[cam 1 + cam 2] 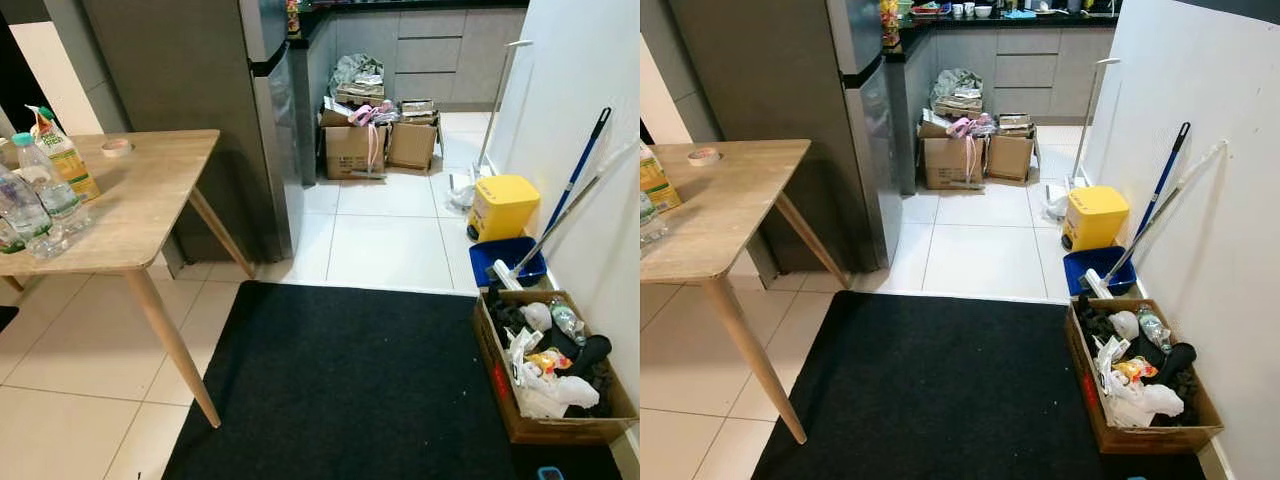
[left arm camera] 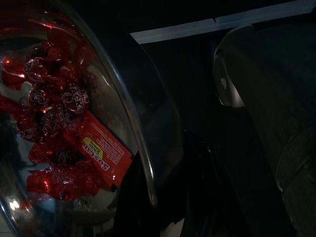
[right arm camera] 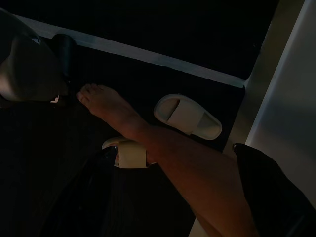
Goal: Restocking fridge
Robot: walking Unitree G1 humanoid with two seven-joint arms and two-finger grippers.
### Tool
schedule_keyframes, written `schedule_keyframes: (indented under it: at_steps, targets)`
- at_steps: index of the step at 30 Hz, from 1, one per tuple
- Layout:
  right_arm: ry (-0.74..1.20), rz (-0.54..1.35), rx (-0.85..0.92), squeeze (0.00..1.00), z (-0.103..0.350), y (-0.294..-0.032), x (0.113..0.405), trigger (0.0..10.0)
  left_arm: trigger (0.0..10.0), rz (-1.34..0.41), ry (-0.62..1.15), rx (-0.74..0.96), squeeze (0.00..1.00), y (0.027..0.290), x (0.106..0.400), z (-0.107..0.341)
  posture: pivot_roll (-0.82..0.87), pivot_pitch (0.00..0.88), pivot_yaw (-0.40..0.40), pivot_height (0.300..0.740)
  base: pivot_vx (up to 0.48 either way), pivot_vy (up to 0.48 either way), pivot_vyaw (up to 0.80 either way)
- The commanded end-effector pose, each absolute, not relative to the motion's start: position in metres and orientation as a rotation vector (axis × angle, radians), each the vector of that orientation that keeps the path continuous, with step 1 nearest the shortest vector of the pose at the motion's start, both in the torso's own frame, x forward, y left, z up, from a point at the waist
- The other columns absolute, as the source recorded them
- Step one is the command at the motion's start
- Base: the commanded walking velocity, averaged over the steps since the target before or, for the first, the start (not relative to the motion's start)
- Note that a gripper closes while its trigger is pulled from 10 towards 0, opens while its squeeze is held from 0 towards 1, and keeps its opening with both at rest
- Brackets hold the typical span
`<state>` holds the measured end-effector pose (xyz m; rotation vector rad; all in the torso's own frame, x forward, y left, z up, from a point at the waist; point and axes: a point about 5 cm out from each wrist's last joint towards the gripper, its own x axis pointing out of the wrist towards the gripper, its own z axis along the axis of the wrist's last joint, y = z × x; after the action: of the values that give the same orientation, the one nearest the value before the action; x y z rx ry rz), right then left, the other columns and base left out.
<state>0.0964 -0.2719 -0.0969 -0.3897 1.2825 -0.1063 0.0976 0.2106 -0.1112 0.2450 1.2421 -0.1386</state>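
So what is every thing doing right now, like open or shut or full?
Fridge: doors shut.
Water bottles: upright on the wooden table, caps on.
Yellow bin: lid down.
Cardboard box by the wall: open, full of rubbish.
Mop: leaning on the wall.
Clear container: holds red-wrapped sweets.

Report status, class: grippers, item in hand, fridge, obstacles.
Left gripper carrying clear container of red sweets. Fridge ahead, door shut. Table on the left, cardboard boxes beyond, person's foot close behind.
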Motion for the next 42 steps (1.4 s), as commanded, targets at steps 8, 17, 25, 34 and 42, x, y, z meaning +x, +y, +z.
schedule_keyframes:
  at_steps: [8, 17, 25, 34, 42]
  targets:
    - [1.279, -0.116, -0.384, 0.00, -0.0970, -0.2706, 0.0975, 10.0, 10.0, -0.184, 1.237, 0.251, 0.00, 0.2004, 0.0978, -0.1127, -0.11, 0.000, 0.029, 0.740, 0.000, 0.000, 0.00]
    - [1.278, -0.115, -0.387, 0.00, -0.0969, -0.2707, 0.0978, 10.0, 10.0, -0.181, 1.232, 0.251, 0.00, 0.2016, 0.0982, -0.1123, -0.11, 0.000, 0.029, 0.740, 0.290, 0.000, 0.00]
    - [1.275, -0.116, -0.388, 0.00, -0.0964, -0.2714, 0.0991, 10.0, 10.0, -0.184, 1.229, 0.247, 0.00, 0.2012, 0.0989, -0.1121, -0.11, 0.000, 0.027, 0.740, 0.312, 0.000, 0.00]
    - [1.275, -0.118, -0.389, 0.00, -0.0961, -0.2722, 0.0992, 10.0, 10.0, -0.186, 1.229, 0.243, 0.00, 0.2006, 0.0986, -0.1123, -0.11, 0.000, 0.026, 0.740, 0.313, 0.000, 0.00]
    - [1.276, -0.116, -0.391, 0.00, -0.0959, -0.2727, 0.0994, 10.0, 10.0, -0.190, 1.228, 0.240, 0.00, 0.1996, 0.0989, -0.1123, -0.11, 0.000, 0.024, 0.740, 0.312, 0.000, 0.00]
